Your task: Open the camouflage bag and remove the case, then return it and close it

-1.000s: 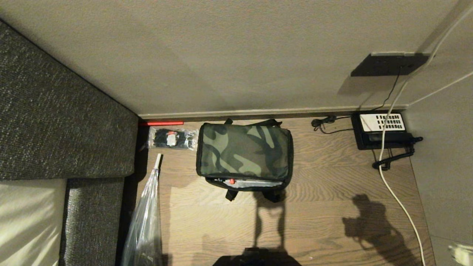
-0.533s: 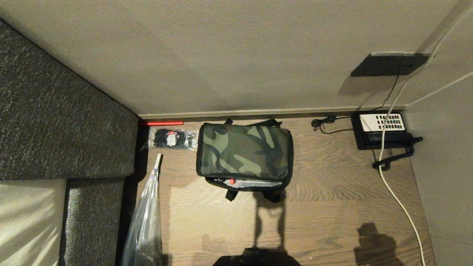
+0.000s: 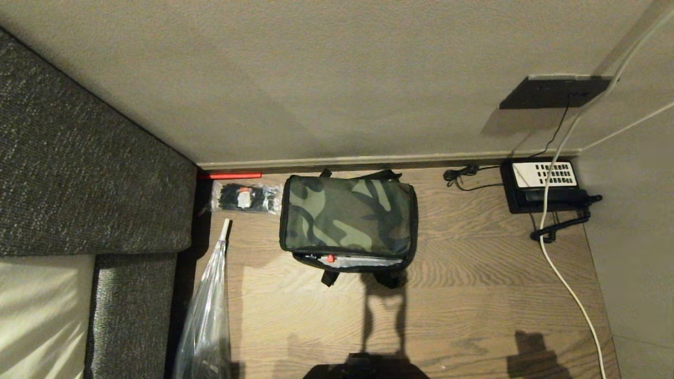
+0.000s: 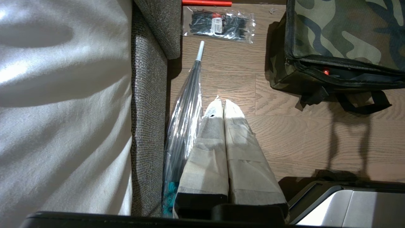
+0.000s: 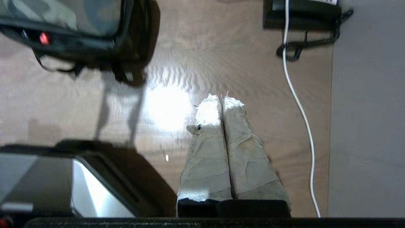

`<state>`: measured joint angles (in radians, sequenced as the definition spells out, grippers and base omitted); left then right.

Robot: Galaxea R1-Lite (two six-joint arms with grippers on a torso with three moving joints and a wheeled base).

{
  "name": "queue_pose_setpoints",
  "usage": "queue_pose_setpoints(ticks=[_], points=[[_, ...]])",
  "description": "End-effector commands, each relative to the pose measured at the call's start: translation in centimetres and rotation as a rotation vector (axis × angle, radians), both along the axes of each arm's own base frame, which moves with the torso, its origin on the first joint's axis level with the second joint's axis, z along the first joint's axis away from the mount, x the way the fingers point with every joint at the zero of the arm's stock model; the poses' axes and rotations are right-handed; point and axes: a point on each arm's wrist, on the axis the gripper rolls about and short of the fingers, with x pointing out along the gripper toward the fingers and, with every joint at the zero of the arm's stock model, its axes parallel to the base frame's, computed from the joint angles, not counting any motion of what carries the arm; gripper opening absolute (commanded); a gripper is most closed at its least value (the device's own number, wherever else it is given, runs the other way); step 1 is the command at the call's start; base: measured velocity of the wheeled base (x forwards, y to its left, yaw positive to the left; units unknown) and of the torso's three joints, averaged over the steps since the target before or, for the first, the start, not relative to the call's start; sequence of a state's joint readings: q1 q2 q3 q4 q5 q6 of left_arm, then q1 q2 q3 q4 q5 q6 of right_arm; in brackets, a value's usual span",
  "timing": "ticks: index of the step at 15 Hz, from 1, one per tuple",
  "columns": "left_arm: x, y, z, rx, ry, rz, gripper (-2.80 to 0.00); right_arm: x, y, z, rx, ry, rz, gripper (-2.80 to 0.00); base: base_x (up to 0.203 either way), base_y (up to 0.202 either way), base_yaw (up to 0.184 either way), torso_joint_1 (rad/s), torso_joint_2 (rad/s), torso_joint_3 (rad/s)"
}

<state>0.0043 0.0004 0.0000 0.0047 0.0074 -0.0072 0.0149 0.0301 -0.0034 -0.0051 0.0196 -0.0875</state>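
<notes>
Wood-grain floor [image 3: 474, 295], boxy camouflage bag [image 3: 347, 216]

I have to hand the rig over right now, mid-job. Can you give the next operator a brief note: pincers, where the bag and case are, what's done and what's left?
Left pincer: shut, empty, over the wooden floor beside the sofa.
Right pincer: shut, empty, over bare floor between bag and telephone.
Camouflage bag: on the floor by the wall, lid down, but a slit stays open along its near edge.
Case: only a red spot and dark edge show in that slit, so it seems to be inside.
Done: cannot tell from here which steps are finished.
Left: check the case is seated, then close the lid fully.
</notes>
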Motion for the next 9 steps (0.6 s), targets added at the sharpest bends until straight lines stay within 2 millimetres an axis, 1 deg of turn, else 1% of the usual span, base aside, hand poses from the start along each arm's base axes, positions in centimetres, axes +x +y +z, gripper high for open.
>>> queue_pose_setpoints(ticks=[1, 9], points=[[0.01, 0.0, -0.09, -0.001, 0.001, 0.001, -2.8, -0.23, 0.0, -0.33, 0.011, -0.023, 0.001, -2.8, 0.0, 0.0, 0.0, 0.0, 0.0, 0.0], [0.01, 0.0, -0.09, -0.001, 0.001, 0.001, -2.8, -0.25, 0.0, -0.24, 0.013, -0.026, 0.001, -2.8, 0.0, 0.0, 0.0, 0.0, 0.0, 0.0]])
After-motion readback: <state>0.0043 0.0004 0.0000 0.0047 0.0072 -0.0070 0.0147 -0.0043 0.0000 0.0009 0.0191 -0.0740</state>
